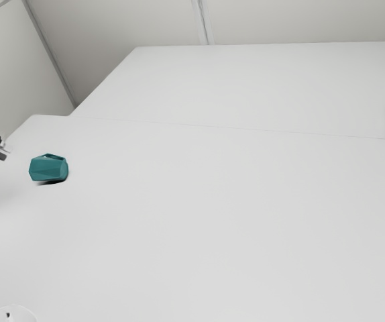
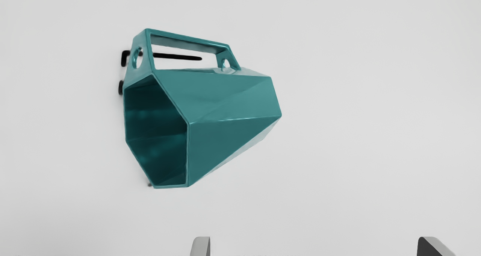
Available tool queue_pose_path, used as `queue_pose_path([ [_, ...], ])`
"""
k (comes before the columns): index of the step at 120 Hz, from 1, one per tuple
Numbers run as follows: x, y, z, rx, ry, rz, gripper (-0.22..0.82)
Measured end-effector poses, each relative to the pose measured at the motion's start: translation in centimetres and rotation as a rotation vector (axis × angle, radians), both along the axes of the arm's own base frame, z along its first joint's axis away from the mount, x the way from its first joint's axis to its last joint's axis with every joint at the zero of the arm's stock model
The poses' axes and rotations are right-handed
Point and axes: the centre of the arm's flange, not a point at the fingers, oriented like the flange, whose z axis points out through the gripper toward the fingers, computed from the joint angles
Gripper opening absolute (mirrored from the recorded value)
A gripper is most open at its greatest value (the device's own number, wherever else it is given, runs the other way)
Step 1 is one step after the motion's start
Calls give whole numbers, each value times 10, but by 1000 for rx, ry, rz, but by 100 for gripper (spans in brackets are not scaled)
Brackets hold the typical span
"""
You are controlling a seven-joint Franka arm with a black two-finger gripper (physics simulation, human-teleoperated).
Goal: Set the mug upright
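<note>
Nearest the wrist camera, the fingers of our hand stand wide apart with nothing between them. Beyond them the mug lies on its side on the worktop, clear of our hand, so we judge that it needs a grip and a turn. We would square the fingers to two opposing faces of the body, or straddle one wall at the mouth, keeping off the handle, which could catch a finger and swing the mug round. Closing evenly should help, since the flat faces may let it rock if one finger touches first. Once it is held, we should lift a little, turn the mouth to face up, and let the base settle flat before letting go. Our wrist view gives the open mouth, the holes in the handle and black marks by it, perhaps shadow; the exterior view hides the inside but sets our hand off toward the exterior view's left of the mug, and adds a white object in the near corner and the pale wall behind.
</note>
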Motion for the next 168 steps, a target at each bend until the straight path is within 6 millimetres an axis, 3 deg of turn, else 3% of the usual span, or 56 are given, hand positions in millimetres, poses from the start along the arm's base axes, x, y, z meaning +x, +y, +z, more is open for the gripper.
queue_pose_path([
  [12, 7, 18, -31, -10, -54, 8, 60],
  [24, 26, 13, -55, -31, -112, -6, 60],
  [40, 40, 5, -63, -39, -149, -13, 60],
  [104, 42, -17, -102, -227, -108, 51, 60],
  [110, 42, -17, -103, -238, -108, 56, 51],
  [124, 40, -16, -102, -250, -108, 63, 20],
  [134, 40, -17, -100, -258, -108, 64, 5],
  [149, 40, -19, -99, -279, -108, 62, -7],
  [168, 41, -23, -96, -296, -104, 55, -14],
])
